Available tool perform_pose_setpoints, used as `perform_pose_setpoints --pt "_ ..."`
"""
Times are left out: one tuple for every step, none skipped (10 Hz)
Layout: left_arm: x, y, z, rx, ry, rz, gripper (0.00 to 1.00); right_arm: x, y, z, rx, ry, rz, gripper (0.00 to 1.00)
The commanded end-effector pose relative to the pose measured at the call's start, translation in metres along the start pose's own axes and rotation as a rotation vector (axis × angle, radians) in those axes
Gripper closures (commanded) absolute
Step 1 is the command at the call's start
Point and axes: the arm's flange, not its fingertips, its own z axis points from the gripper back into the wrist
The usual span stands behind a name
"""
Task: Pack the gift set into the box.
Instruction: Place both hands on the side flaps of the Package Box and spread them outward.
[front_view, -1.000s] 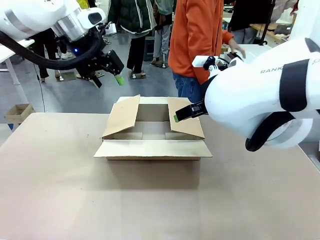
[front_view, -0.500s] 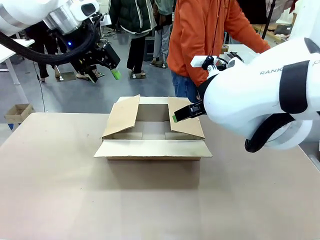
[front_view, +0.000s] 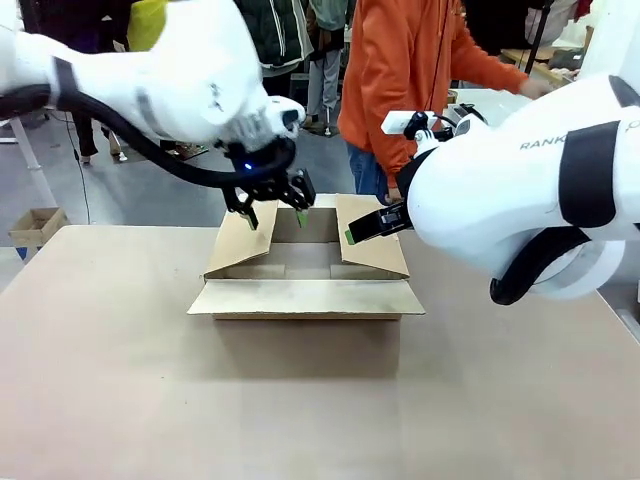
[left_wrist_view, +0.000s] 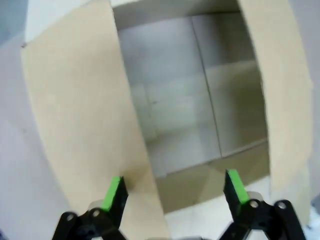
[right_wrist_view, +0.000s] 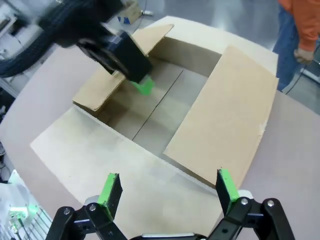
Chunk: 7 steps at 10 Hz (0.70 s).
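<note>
The box (front_view: 305, 297) stands open in the middle of the table, its side flaps leaning inward, and its inside (left_wrist_view: 185, 100) is bare. The gift set is out of view. My left gripper (front_view: 275, 216) hovers open over the box's back left, straddling the inner edge of the left flap (left_wrist_view: 75, 115); in its wrist view the gripper (left_wrist_view: 174, 190) holds nothing. My right gripper (right_wrist_view: 167, 187) hangs open and empty above the near edge of the right flap (right_wrist_view: 220, 115), and one of its green pads (front_view: 352, 236) shows over that flap.
A person in an orange top (front_view: 395, 70) stands behind the box, arm stretched to the right toward a side table; a hand (right_wrist_view: 302, 52) shows at the far edge. A small brown carton (front_view: 35, 225) sits on the floor at the left.
My left arm swung from high at the far left down to the box's left flap. The right arm stayed put. The person reached further to the right.
</note>
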Motion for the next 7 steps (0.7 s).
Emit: perform_pose_setpoints --pt "0.051 -0.010 -0.005 0.134 0.016 0.162 0.00 0.001 0.000 0.002 -0.010 -0.010 0.001 0.00" --pt "0.056 -0.008 -0.006 0.137 -0.012 0.214 0.00 0.001 0.000 0.002 -0.010 -0.010 0.001 0.00" --pt "0.056 -0.007 -0.003 0.158 -0.046 0.260 0.00 0.001 0.000 0.002 -0.010 -0.010 0.001 0.00" --pt "0.055 -0.007 0.000 0.183 -0.046 0.276 0.00 0.001 0.000 0.002 -0.010 -0.010 0.001 0.00" --pt "0.062 -0.007 -0.003 0.235 -0.043 0.278 0.00 0.001 0.000 0.002 -0.010 -0.010 0.001 0.00" --pt "0.066 -0.012 -0.010 0.294 -0.034 0.274 0.00 0.001 0.000 0.002 -0.010 -0.010 0.001 0.00" --pt "0.067 -0.016 -0.014 0.371 -0.022 0.255 0.00 0.001 0.000 0.002 -0.010 -0.010 0.001 0.00"
